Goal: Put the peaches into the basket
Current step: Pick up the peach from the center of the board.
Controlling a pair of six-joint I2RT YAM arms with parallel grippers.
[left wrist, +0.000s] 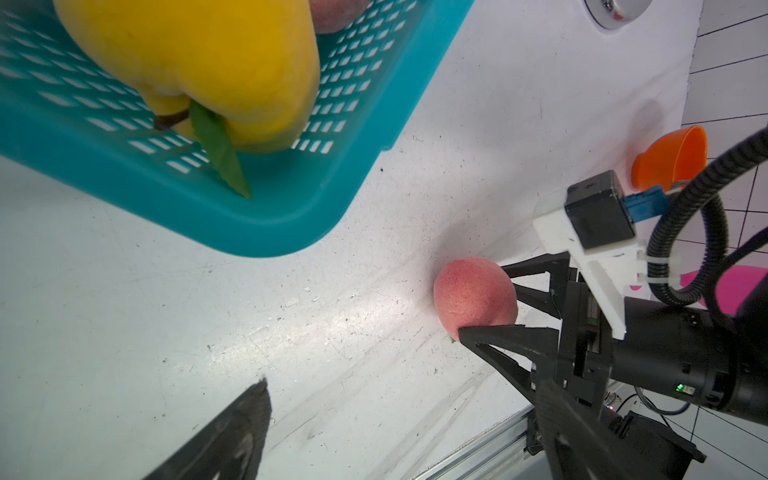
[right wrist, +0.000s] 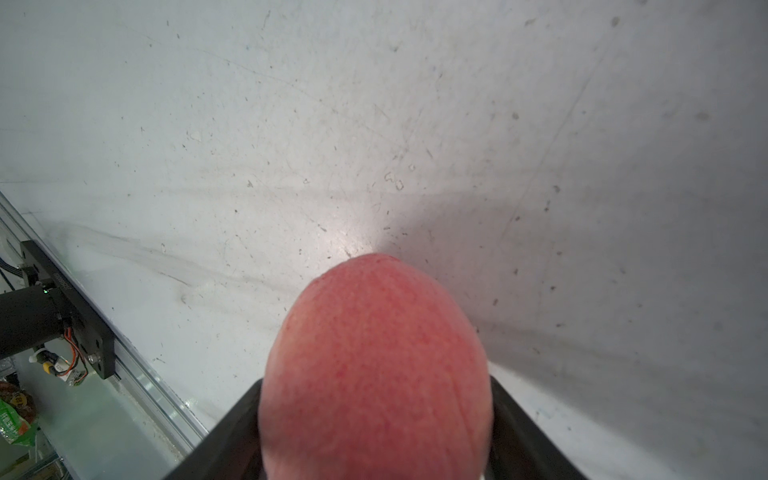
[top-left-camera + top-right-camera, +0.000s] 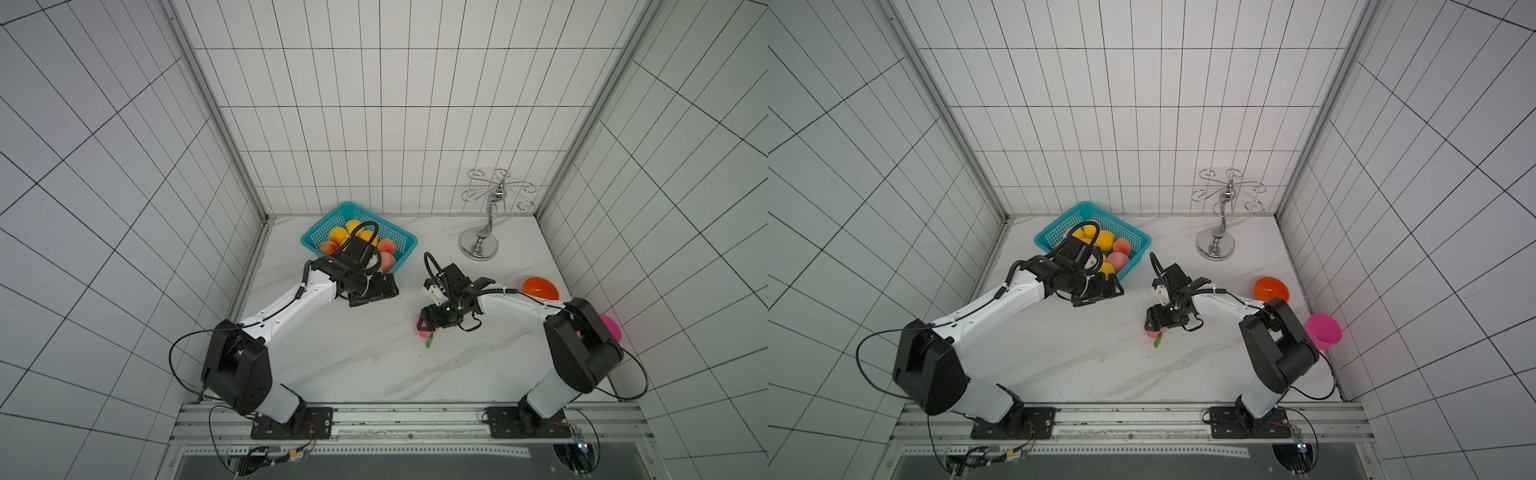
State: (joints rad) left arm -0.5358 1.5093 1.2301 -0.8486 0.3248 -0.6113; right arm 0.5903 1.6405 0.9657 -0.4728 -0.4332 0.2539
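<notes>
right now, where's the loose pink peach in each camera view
top view: pink peach just below centre, mostly hidden under the right gripper
top view: peach below centre, under that gripper
left wrist: peach past the basket corner, between black fingers
right wrist: peach close up between the fingers
shared landmark: the right gripper's fingers on either side of it

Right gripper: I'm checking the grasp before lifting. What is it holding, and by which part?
The right gripper grips the pink peach by its two opposite sides.
</notes>
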